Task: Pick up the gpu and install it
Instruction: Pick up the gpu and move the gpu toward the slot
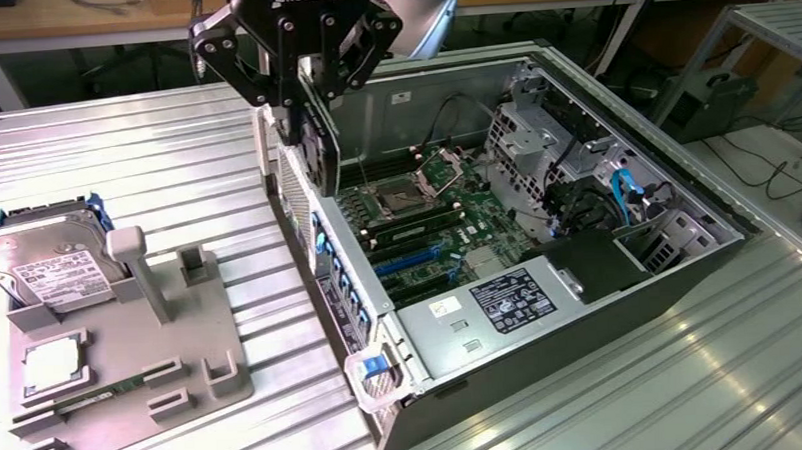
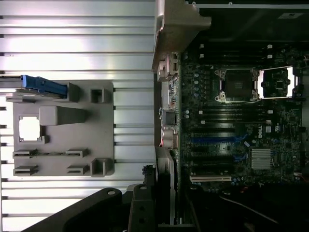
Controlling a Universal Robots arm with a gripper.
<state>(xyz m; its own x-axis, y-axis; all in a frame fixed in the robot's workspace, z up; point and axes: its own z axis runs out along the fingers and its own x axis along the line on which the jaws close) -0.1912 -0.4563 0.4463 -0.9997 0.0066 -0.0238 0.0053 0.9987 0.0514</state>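
My gripper (image 1: 303, 93) hangs at the top of the exterior view, shut on the gpu (image 1: 318, 148). The black card hangs upright on its edge with its fan side toward the exterior view's left. It is held above the rear wall of the open computer case (image 1: 670, 276), over the motherboard (image 1: 428, 224). In the wrist view the gpu (image 2: 165, 193) is seen edge-on between the black fingers (image 2: 140, 208), in line with the case's rear panel. The blue expansion slots (image 2: 212, 140) lie beside it on the motherboard (image 2: 231, 96).
A grey fixture tray (image 1: 177, 323) lies at the exterior view's left on the ribbed metal table (image 1: 171, 133). It carries a silver hard drive (image 1: 49, 267), a square processor (image 1: 53, 362) and a green memory stick (image 1: 100, 391). Drive cages and blue cables (image 1: 623, 192) crowd the case's far side.
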